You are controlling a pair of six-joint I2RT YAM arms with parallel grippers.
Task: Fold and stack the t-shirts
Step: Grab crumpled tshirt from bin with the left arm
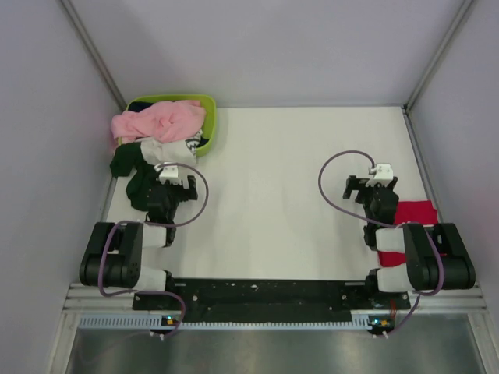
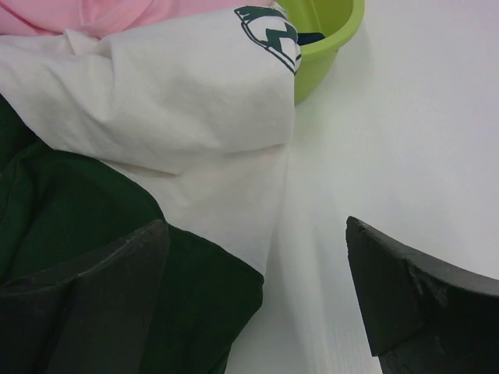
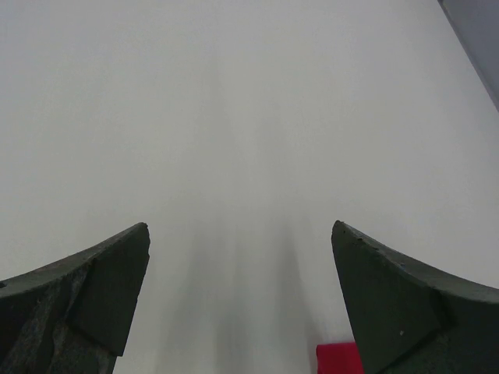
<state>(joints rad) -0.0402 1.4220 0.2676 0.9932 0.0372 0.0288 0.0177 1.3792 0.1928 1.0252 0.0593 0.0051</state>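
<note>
The white t-shirt with dark green sleeves spills crumpled out of the basket onto the table at the back left; its white body shows a green printed mark near the top. My left gripper hovers open at the shirt's right edge, its left finger over the green sleeve and its right finger over bare table. The red t-shirt lies folded at the right edge, partly under my right arm. My right gripper is open over bare table, with a red corner just behind it.
A lime-green basket stands at the back left corner with a pink cloth heaped in it. The white table is walled in by grey panels on three sides.
</note>
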